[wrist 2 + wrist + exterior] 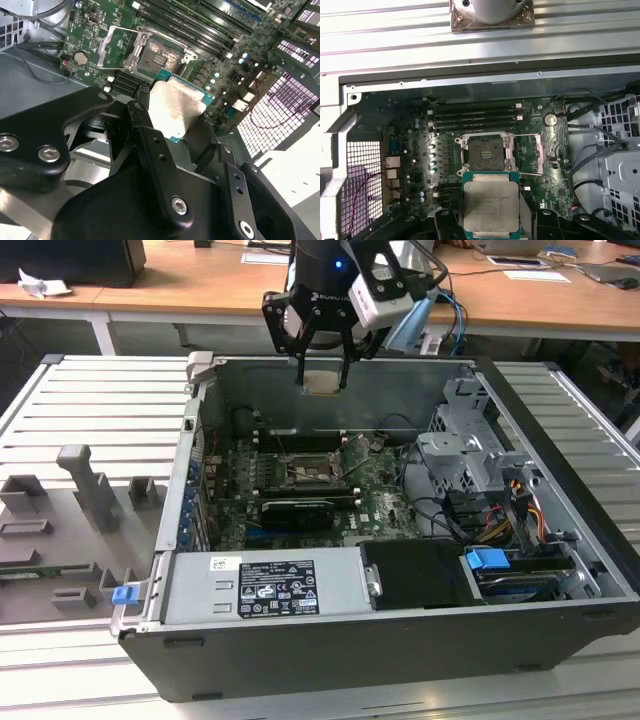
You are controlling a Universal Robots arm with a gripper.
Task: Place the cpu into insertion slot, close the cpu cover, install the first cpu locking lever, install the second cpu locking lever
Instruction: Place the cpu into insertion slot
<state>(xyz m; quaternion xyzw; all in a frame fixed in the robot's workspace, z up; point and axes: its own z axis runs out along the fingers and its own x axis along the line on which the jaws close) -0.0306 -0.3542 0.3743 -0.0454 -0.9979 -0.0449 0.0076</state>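
While the pincer grips the cpu by two opposite edges, its fingers closed only to the chip's width, the step in hand is judged to be the first: placing the chip in the insertion slot. The cpu hangs well above the slot and off to one side of it, towards the rear wall of the open case. Its pale metal top faces both wrist cameras. The slot lies bare on the green circuit board, with nothing seated in it. The cpu cover stands raised just beside the slot, so neither cover nor lever work has begun.

In the inspector's judgement, the placement calls for three things:
- The chip must be carried over the slot.
- Its edges must be squared to the silvery rim.
- It must be lowered flat, since the slot looks barely larger than the chip.

The fingers need to clear the raised cover, and a tilted entry could harm the contacts.

The case rests on a ribbed grey metal counter. Grey moulded holders sit on that counter outside the case, well apart from the slot. Wooden desks with papers on them stand beyond the case, farther from the slot again.
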